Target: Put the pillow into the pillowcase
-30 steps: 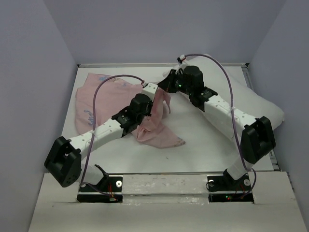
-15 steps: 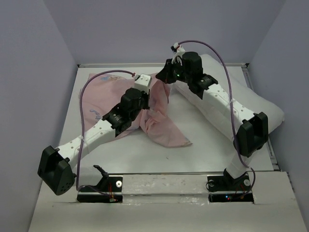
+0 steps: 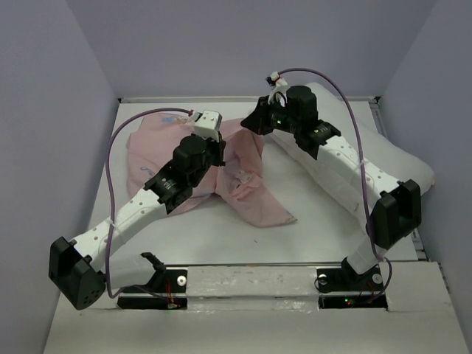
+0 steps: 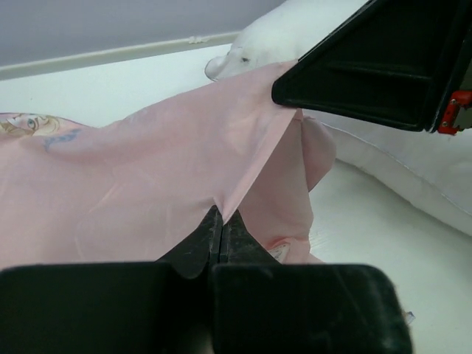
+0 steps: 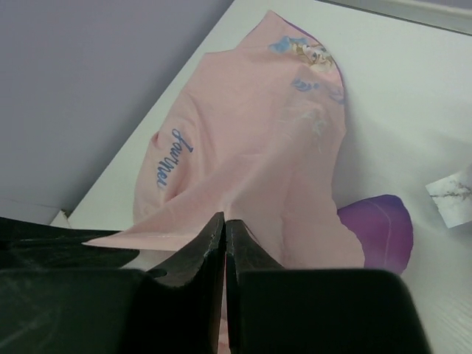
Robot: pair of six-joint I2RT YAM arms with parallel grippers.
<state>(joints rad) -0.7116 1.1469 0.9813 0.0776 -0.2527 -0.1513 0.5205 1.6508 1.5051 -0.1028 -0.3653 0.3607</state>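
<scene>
The pale pink pillowcase (image 3: 247, 188) hangs lifted between both grippers, its lower part trailing on the white table (image 3: 324, 228). My left gripper (image 3: 220, 146) is shut on an edge of the pillowcase (image 4: 147, 177), the jaws (image 4: 220, 215) pressed together on a pinched fold. My right gripper (image 3: 255, 124) is just behind it, shut on another part of that edge. In the right wrist view the pillowcase (image 5: 251, 140) pulls taut from the jaw tips (image 5: 225, 223), and its purple side (image 5: 380, 221) shows. The white pillow (image 3: 402, 158) lies along the right side, under the right arm. The left wrist view shows the pillow (image 4: 398, 162) beyond the fabric.
Grey walls close in the table on the left, back and right. The right gripper's black body (image 4: 369, 66) is close above the left one. A small white tag (image 5: 451, 193) shows at the right edge of the right wrist view. Bare table lies in front of the fabric.
Both grippers rose almost straight up, the left arm swinging left. The pillowcase was drawn up a little further between them.
</scene>
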